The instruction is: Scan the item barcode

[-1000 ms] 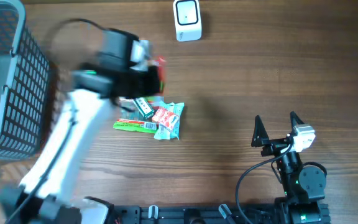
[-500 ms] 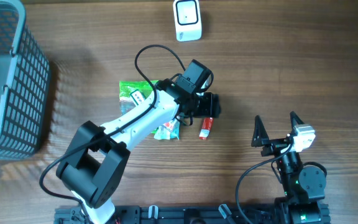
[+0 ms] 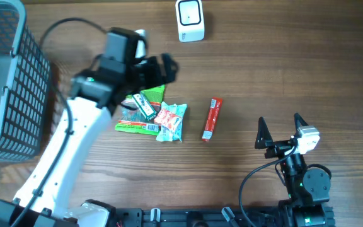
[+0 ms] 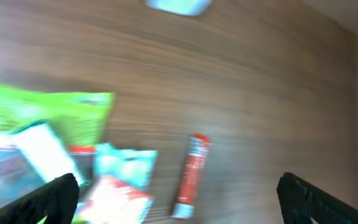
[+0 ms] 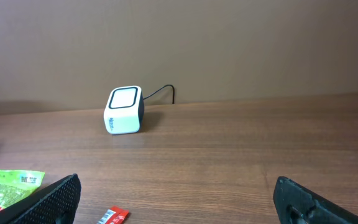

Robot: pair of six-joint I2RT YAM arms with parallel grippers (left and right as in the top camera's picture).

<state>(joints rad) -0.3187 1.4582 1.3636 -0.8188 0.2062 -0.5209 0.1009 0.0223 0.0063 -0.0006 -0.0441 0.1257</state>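
A red stick packet (image 3: 212, 118) lies flat on the wooden table, right of a pile of snack packets (image 3: 159, 116). It also shows blurred in the left wrist view (image 4: 190, 174), and one end of it in the right wrist view (image 5: 114, 217). The white scanner (image 3: 190, 20) stands at the far edge, also visible as the scanner (image 5: 123, 110) ahead of the right arm. My left gripper (image 3: 166, 70) hovers open and empty above the pile's upper edge, well left of the red packet. My right gripper (image 3: 280, 126) rests open and empty at the near right.
A grey mesh basket (image 3: 5, 82) stands at the left edge. The pile holds a green bag (image 4: 48, 115), a teal and red packet (image 3: 171, 121) and a small white box (image 3: 145, 107). The scanner's cable runs off behind it.
My left gripper has opened and left the red stick packet on the table right of the pile. The left arm has swung back up and to the left. The right arm is still.
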